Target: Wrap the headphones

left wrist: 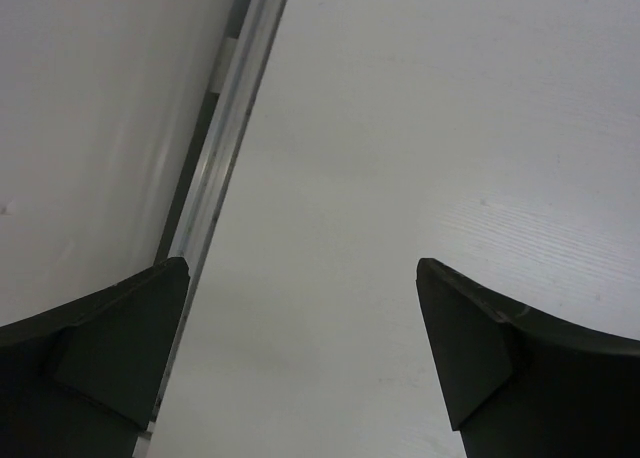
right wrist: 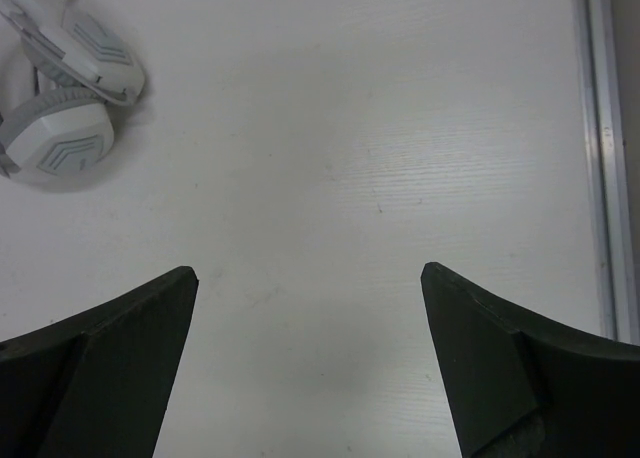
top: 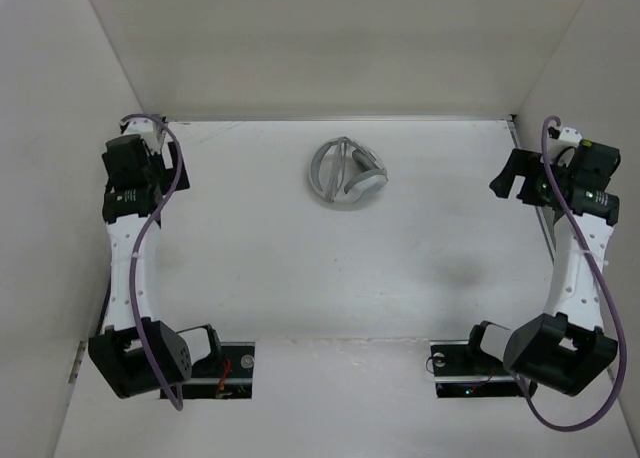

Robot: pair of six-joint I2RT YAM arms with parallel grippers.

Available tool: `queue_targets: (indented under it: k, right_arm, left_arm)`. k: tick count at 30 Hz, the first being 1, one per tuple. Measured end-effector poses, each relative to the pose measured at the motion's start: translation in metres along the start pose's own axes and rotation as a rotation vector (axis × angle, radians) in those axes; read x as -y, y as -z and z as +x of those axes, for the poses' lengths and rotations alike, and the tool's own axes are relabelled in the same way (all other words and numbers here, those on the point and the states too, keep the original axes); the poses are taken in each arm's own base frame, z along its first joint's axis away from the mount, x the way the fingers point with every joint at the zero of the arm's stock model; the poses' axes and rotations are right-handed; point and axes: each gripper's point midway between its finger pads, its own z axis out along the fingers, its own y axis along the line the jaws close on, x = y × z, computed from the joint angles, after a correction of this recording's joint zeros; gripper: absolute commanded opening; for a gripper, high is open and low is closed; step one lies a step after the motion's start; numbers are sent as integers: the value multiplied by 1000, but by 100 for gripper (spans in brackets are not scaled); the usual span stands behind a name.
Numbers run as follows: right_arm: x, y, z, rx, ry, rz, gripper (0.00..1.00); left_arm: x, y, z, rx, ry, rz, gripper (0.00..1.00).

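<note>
headphones (top: 345,173): white and grey, lying folded on the surface (top: 300,278) toward 12 o'clock, well apart from both my arms | my left end effector (left wrist: 303,278): spread wide, holding nothing, at the 9 o'clock edge by a metal rail (left wrist: 215,168) | my right end effector (right wrist: 310,278): spread wide, holding nothing, headphones at its 10 o'clock

The headphones (right wrist: 65,88) are white with light-grey padding. Each earcup shell bears nested chevron lines, pale blue-grey as far as the wrist view lets one tell. The table (top: 300,278) is white with a faint wood-like grain. The fingers of the left tool (left wrist: 300,278) and right tool (right wrist: 308,278) are matt black. The arms (top: 120,238) are white with black joints, and their cables (top: 150,223) are purple. The rail (left wrist: 215,178) along the table's edge is silver-grey.
</note>
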Motion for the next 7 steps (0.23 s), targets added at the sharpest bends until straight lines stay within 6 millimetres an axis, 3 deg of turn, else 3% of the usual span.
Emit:
queue_targets:
  k: [4,7]
  right_arm:
    - [17,13,0,43,-14,55,100]
    - [17,23,5,74,-8,75,100]
  left_arm:
    - [-20,3,12,-6,38,-40,100]
    - [-26,1,22,-27,52,-46,100]
